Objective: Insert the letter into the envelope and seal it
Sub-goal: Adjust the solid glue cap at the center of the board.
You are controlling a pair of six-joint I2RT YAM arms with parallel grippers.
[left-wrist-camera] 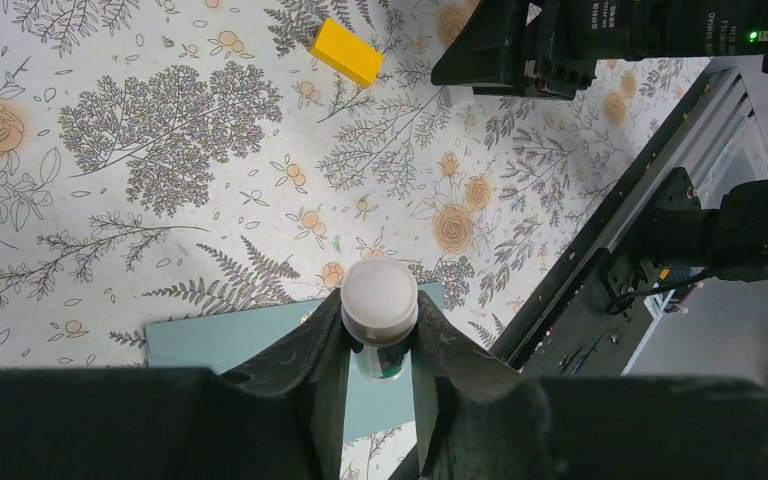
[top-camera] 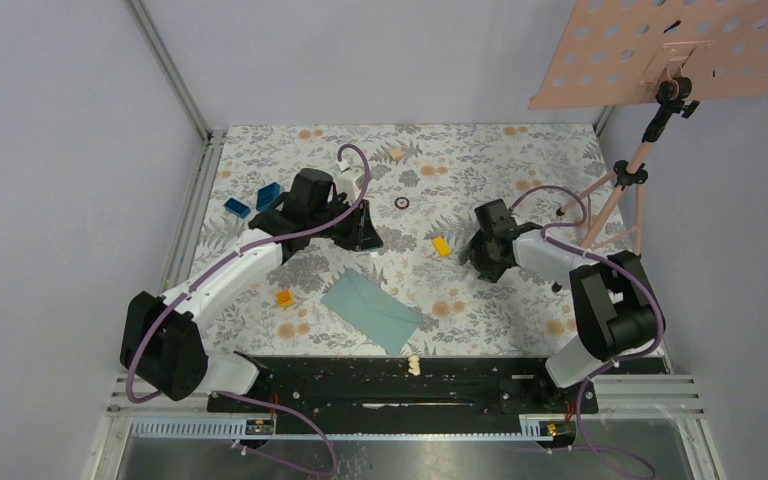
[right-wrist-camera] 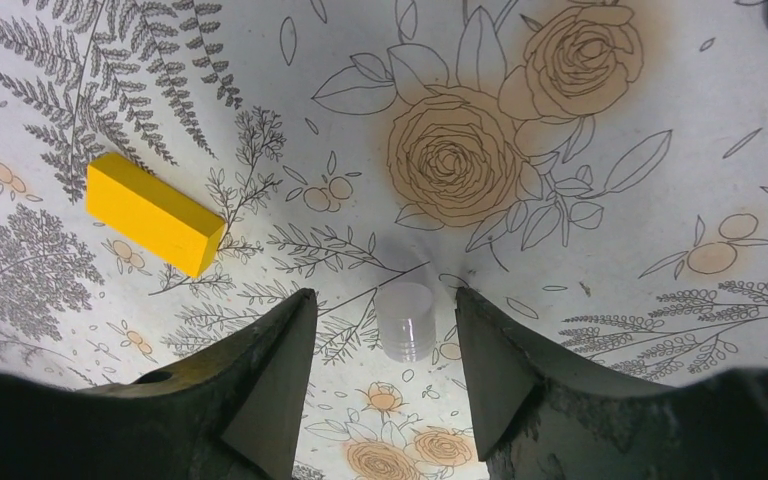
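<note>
Sealing seems in hand: the envelope lies flat on the worktop, no letter visible, and the left claw above its far edge grips a glue stick. The right claw, right of the envelope, gapes astride a clear cap. Next, the stick must reach the flap; there is open room around the envelope.

Table cover: off-white, printed all over with grey fern and leaf line-work and tan-orange roses.
Envelope: plain muted teal, no print.
Yellow block, up and right of envelope: solid bright yellow.
Orange block, left of envelope: plain orange.
Blue blocks, far up-left of envelope: deep blue.
Board: pale pink, rows of round holes.
Tube: white cap, green body.
Small cap: clear, colourless.
Arms: black joints, white links.
Cables: purple.
</note>
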